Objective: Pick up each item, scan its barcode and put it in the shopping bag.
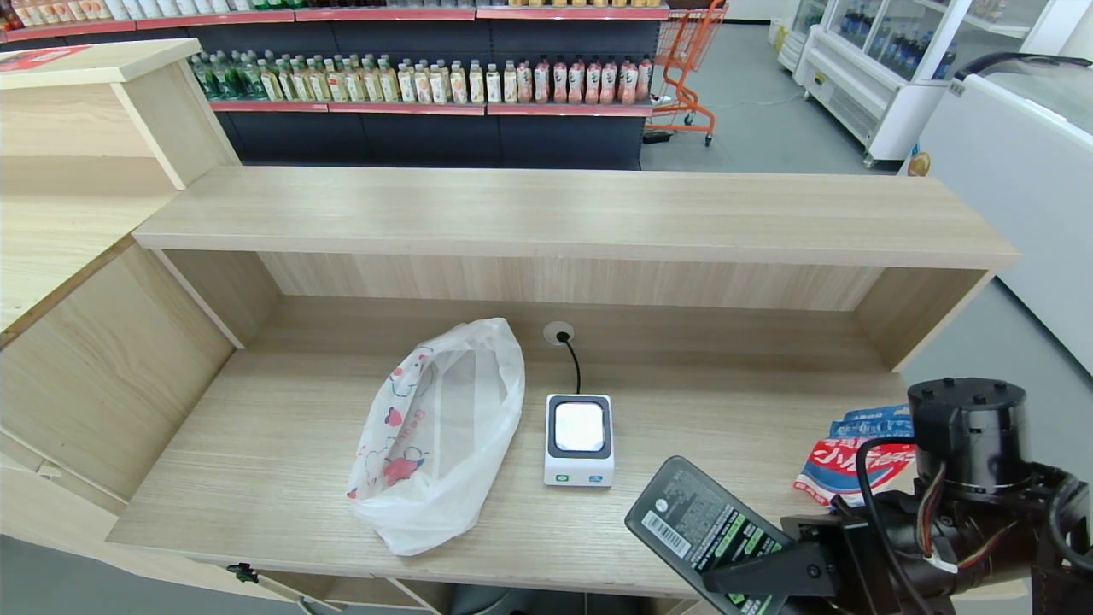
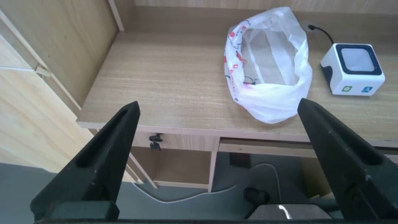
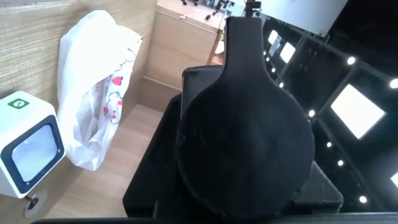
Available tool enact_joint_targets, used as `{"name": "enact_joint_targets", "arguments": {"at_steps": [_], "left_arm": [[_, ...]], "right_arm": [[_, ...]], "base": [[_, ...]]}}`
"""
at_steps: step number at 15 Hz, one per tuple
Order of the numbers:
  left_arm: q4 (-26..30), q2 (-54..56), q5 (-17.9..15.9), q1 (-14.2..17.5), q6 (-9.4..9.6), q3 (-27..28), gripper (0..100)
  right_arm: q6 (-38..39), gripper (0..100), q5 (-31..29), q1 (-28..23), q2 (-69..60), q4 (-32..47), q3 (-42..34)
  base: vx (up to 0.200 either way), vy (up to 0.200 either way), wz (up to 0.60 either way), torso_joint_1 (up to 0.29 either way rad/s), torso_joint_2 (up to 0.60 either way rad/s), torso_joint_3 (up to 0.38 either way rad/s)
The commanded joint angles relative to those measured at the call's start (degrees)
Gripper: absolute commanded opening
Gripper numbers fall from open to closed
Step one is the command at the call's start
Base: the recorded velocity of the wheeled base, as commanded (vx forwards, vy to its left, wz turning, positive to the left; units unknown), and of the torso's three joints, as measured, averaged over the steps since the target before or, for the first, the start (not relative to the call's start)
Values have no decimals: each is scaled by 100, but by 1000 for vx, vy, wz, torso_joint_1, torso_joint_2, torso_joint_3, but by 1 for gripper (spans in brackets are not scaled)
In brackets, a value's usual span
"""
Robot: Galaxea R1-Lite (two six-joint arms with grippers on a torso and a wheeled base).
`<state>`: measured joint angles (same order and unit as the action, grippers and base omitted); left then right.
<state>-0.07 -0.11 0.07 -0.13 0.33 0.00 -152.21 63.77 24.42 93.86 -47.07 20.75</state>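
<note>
Right fingers (image 1: 768, 574) clamp dark packet (image 1: 696, 521) near scanner (image 1: 579, 437), barcode facing up; left fingers (image 2: 99, 168) spread wide, empty.

At the lower right of the head view, the right arm (image 1: 969, 444) is matte black. Its drum-shaped joint cap is ringed with what look like small screws, and a thick black cable and thin reddish wires loop beside it. The left gripper (image 2: 219, 109) has two plain black wedge-shaped fingers (image 2: 102, 165).

Bright, even light from ceiling panels (image 3: 357, 111). Soft shadow lies under the ledge (image 1: 564, 213) at mid-frame. The scanner (image 1: 579, 437) window glares white. The head view's edges bow, probably lens distortion.
</note>
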Motion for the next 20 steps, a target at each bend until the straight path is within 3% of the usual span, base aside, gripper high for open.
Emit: {"name": "enact_joint_targets", "arguments": {"at_steps": [1,10,12,15,17,19,20], "left_arm": [[-1,2,1,-4,2,0,100],[-1,2,1,5,2,0,100],[-1,2,1,-4,2,0,100],[-1,2,1,-4,2,0,100],[-1,2,1,-4,2,0,100],[-1,2,1,-4,2,0,100],[-1,2,1,-4,2,0,100]], "right_arm": [[-1,0,4,2,-16,-4,-27],[-28,0,22,133,-8,22,-124],[289,0,13,169,-16,93,-97],[4340,0,-137,133,-834,75,632],[6801,0,-225,-1018,-1546,-110,615],[9877,0,-673,-1633,-1853,-101,773],[10809,0,-1174,-1730,-1853,-101,834]], "base": [[0,0,0,0,0,0],[0,0,0,0,0,0],[0,0,0,0,0,0],[0,0,0,0,0,0],[0,0,0,0,0,0],[0,0,0,0,0,0],[0,0,0,0,0,0]]}}
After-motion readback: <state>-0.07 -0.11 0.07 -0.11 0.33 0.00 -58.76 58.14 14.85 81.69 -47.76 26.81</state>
